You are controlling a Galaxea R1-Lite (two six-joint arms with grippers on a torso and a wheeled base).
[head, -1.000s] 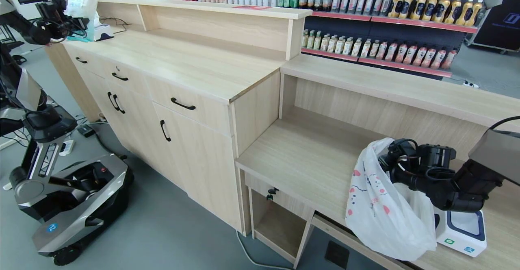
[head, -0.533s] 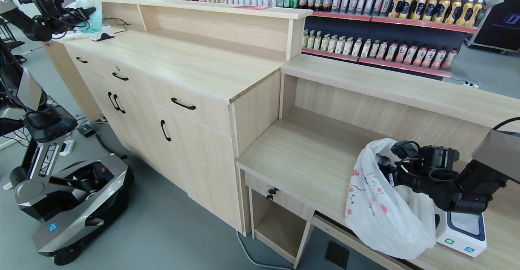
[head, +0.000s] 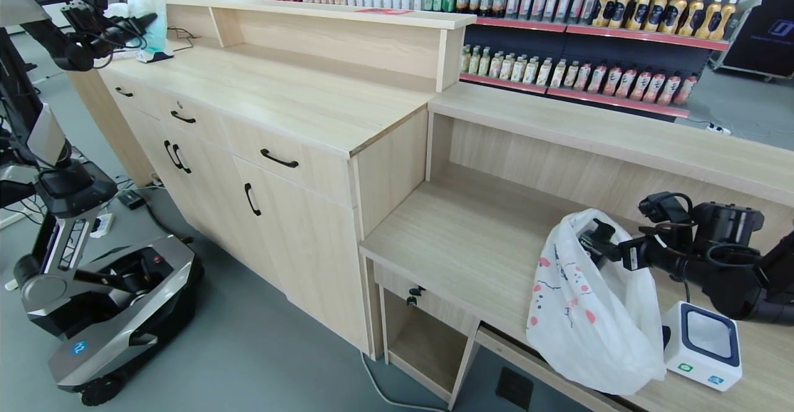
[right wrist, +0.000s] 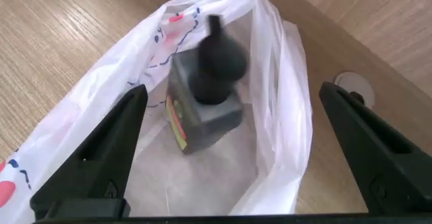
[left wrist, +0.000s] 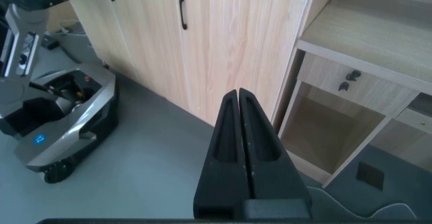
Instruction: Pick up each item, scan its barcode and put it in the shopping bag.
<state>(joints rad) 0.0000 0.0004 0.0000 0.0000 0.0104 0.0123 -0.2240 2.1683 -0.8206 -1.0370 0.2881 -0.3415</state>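
Counter [head: 471,238], item [right wrist: 202,113] inside bag [right wrist: 287,75], beyond right claw [right wrist: 233,91]

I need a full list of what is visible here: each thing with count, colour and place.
counter: one, light wood, black handles, lower part on the right.
shopping bag: one, white with red spots, on the counter's lower part.
item: one, dark, blurred, inside the shopping bag.
scanner: one, white and blue, right of the bag.
drink bottles: many, mixed colours, shelves behind the counter.
second robot: one, grey and black, floor left of the counter.
right gripper: one, black, open at the bag's mouth.
left gripper: one, black, shut, low before the cabinet doors.
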